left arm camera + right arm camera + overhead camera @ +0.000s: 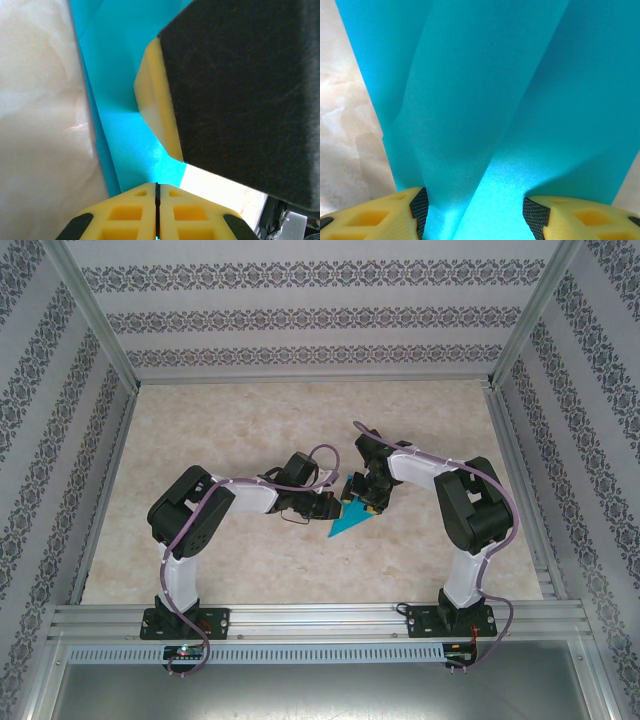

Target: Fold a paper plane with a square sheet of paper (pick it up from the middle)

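Bending inward, left gripper (328,506) and right gripper (366,502) meet over paper (350,525).

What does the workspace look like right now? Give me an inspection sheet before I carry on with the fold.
Surface: pale marbled table, flat, no marks seen.
Job's things: teal paper, already folded to a pointed shape, tip toward the near left; creases and a raised fold show in the wrist views.
Clutter: nothing seen.
Grippers: left gripper shut, tips at the paper; right gripper open, paper between its fingers.
Cables: purple cables looped along both arms, none seen lying on the paper.
Surroundings: patterned walls on three sides, metal frame at the near edge.
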Available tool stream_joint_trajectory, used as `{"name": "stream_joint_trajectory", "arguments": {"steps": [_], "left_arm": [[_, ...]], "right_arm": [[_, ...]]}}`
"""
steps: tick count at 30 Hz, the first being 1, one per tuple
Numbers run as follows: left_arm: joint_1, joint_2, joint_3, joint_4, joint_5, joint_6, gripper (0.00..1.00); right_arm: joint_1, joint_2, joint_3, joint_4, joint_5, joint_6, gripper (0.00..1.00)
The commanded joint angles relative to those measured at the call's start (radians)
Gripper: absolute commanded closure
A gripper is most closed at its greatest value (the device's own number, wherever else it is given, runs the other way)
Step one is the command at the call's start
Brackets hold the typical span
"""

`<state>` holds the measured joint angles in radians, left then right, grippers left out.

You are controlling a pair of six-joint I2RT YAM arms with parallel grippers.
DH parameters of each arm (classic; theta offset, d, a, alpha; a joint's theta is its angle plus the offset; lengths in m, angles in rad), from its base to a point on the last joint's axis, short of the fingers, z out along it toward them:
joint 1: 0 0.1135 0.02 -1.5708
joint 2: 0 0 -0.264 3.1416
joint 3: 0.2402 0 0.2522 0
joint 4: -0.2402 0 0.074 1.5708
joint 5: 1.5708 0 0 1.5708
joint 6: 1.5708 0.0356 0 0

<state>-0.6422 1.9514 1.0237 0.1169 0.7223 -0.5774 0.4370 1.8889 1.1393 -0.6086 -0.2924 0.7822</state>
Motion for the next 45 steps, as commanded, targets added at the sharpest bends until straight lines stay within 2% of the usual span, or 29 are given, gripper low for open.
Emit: {"name": "stream_joint_trajectory", "arguments": {"steps": [1, 26, 35, 42, 45], "left_arm": [[-0.011, 0.003, 0.016, 0.017, 0.011, -0.004, 0.9], [-0.012, 0.033, 0.029, -0.137, -0.063, 0.047, 0.96], [-0.011, 0.06, 0.061, -0.236, -0.087, 0.068, 0.98], [-0.011, 0.074, 0.069, -0.283, -0.098, 0.071, 0.99], [-0.011, 0.076, 0.07, -0.29, -0.099, 0.067, 0.99]], "right_arm": [[0.029, 0.203, -0.106, 0.01, 0.061, -0.002, 0.4], [0.029, 0.181, -0.098, -0.001, 0.049, -0.003, 0.4], [0.022, 0.045, -0.05, -0.038, 0.0, -0.01, 0.39], [-0.004, -0.129, 0.0, -0.052, -0.051, -0.032, 0.4], [-0.013, -0.215, -0.014, -0.009, -0.073, -0.058, 0.46]]}}
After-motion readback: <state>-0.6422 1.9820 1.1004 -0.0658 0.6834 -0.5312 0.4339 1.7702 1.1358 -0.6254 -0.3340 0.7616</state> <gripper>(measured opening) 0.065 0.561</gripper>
